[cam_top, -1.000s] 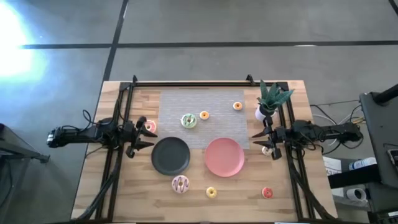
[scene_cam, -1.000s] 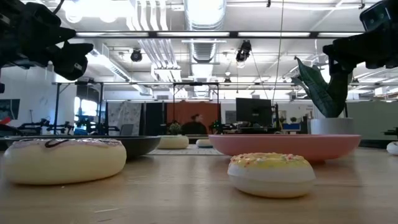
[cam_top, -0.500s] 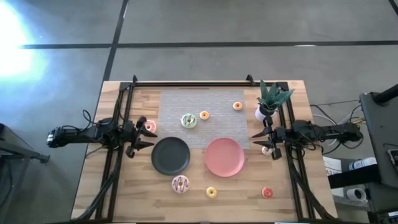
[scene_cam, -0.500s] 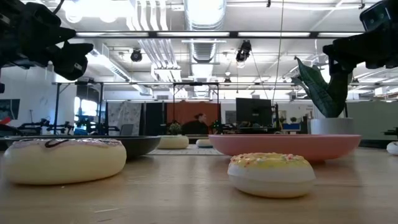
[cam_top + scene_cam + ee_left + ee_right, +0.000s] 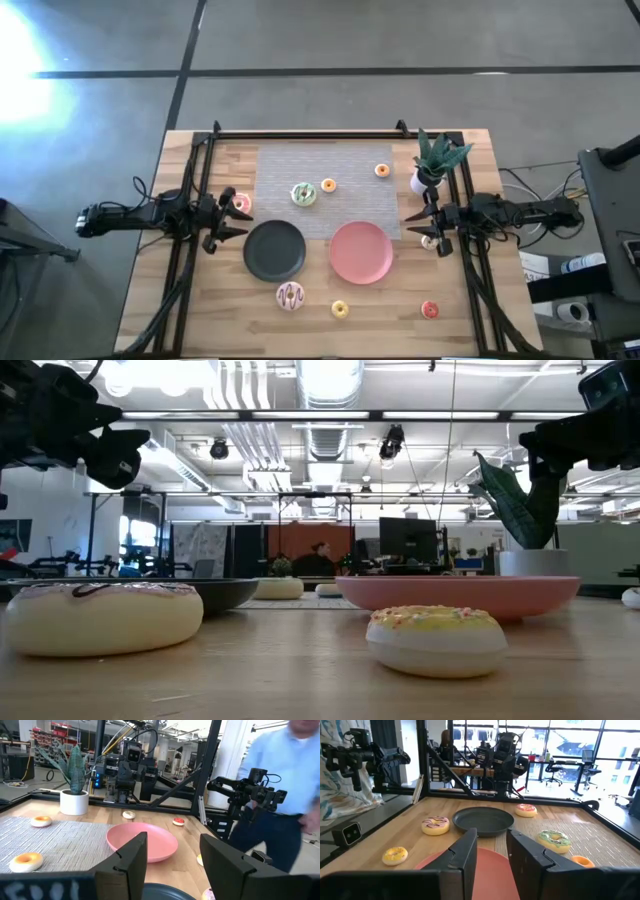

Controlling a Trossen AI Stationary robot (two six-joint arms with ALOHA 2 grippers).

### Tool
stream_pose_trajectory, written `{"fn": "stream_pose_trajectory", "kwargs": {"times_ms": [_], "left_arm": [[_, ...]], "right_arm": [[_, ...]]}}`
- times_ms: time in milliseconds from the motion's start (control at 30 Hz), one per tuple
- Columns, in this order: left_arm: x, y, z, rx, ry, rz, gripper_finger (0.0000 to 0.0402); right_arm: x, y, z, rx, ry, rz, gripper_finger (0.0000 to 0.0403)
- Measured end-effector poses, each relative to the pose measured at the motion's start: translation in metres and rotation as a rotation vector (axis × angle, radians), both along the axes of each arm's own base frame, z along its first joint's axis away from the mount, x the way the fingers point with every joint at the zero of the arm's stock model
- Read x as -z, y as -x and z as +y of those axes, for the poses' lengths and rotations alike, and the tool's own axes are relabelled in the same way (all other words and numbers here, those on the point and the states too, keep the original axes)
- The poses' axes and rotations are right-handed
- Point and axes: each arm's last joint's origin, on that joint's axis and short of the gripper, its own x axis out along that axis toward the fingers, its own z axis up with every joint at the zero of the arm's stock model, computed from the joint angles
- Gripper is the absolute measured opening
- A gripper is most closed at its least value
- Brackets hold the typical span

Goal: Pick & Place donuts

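Several toy donuts lie flat on the table in the high view: pink-iced [image 5: 241, 204], green-iced [image 5: 303, 194], two small orange ones [image 5: 328, 186] [image 5: 381, 171], white with dark drizzle [image 5: 290, 295], yellow [image 5: 340, 309] and red [image 5: 430, 310]. My left gripper [image 5: 228, 218] hovers open at the table's left side, right beside the pink-iced donut, pointing toward the black plate [image 5: 275, 250]. My right gripper [image 5: 415, 228] hovers open at the right side, pointing toward the pink plate [image 5: 361, 252]. Both wrist views show nothing between the fingers [image 5: 127, 862] [image 5: 465, 855].
A grey mat [image 5: 325, 160] covers the far middle of the table. A potted plant [image 5: 430, 165] stands just beyond my right arm. A small pale donut [image 5: 430, 242] lies under my right gripper. A person in a blue shirt [image 5: 280, 785] stands beyond the table's near edge.
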Motion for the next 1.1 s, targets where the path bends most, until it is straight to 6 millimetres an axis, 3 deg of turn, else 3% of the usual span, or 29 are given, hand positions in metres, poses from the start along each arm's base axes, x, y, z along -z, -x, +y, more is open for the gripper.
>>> {"fn": "stream_pose_trajectory", "kwargs": {"times_ms": [267,667,933,1100], "left_arm": [[0.0,0.0,0.0,0.0,0.0,0.0,0.0156],[0.0,0.0,0.0,0.0,0.0,0.0,0.0156],[0.0,0.0,0.0,0.0,0.0,0.0,0.0156],[0.0,0.0,0.0,0.0,0.0,0.0,0.0156]], "right_arm": [[0.0001,0.0,0.0,-0.001,-0.026,0.004,0.0098],[0.0,-0.0001,-0.0003,0.006,-1.066,0.141,0.0098],[-0.0049,-0.0001,-0.0027,0.054,-1.193,0.058,0.0098],[-0.0004,-0.0027,0.0022,-0.034,-1.276,0.203,0.0098]]}}
